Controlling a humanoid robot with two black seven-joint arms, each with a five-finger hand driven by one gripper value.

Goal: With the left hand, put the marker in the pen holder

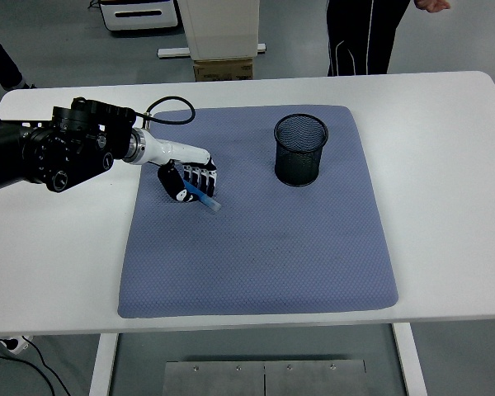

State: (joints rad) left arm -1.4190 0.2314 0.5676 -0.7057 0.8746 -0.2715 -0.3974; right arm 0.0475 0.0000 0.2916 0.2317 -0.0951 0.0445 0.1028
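Blue mat [256, 247]: marker [202, 196] slanting down-right.

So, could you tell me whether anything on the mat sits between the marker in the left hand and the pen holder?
Nothing visible does. The left hand grips the blue marker over the mat, and the stretch of mat between it and the black mesh pen holder is bare.

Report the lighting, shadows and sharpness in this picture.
Head view: even, diffuse light; the pen holder casts only a faint shadow on the blue mat; no harsh glare on the white table; the left hand and marker look sharp.
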